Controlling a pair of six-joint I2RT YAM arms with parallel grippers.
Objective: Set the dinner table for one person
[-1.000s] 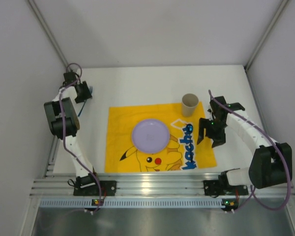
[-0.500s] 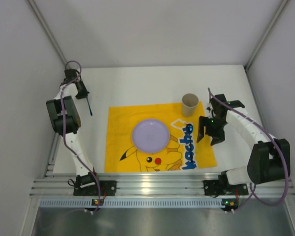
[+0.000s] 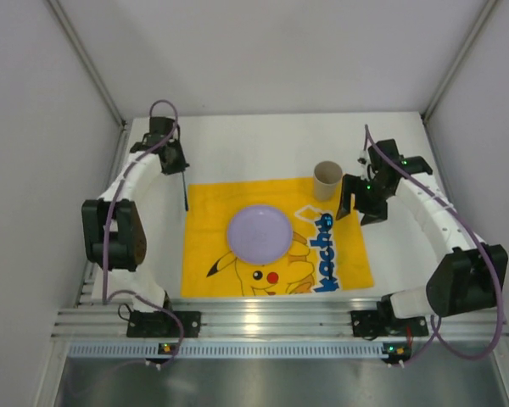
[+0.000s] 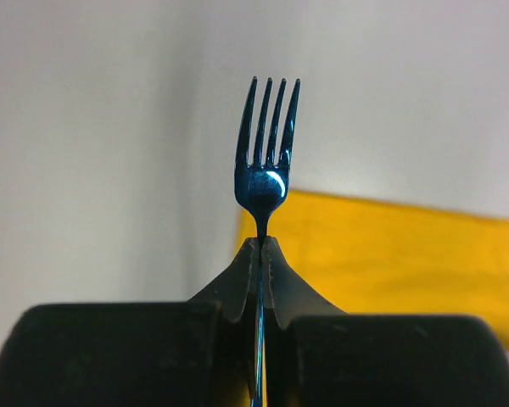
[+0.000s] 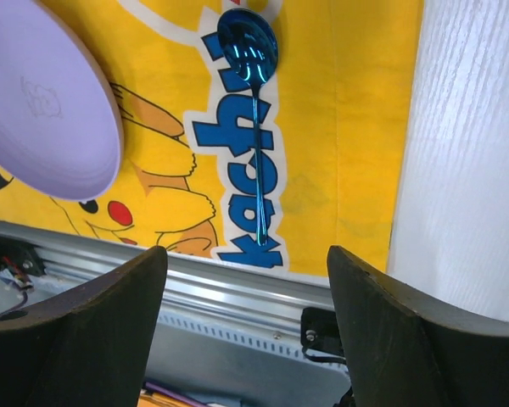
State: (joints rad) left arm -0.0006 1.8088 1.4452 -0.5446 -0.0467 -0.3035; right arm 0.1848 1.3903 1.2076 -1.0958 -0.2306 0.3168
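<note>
My left gripper (image 3: 171, 161) is shut on the handle of a dark blue fork (image 3: 185, 193), which hangs over the dinner table (image 3: 254, 144) at the back left corner of the yellow Pikachu mat (image 3: 205, 242). In the left wrist view the fork (image 4: 265, 174) sticks out past the closed gripper (image 4: 261, 243), tines away. A purple plate (image 3: 259, 233) lies in the middle of the mat. A blue spoon (image 5: 256, 127) lies on the mat's right side. My right gripper (image 3: 363, 206) hovers open above the mat's right edge, beside a paper cup (image 3: 327, 180).
White walls close in the table on three sides. The aluminium rail (image 3: 271, 322) with both arm bases runs along the near edge. In the right wrist view the plate (image 5: 47, 110) sits left of the spoon, with white tabletop (image 5: 467, 153) at the right.
My left arm has swung from the far left corner toward the mat, carrying the fork. My right gripper has drawn back from the spoon toward the cup, still open.
</note>
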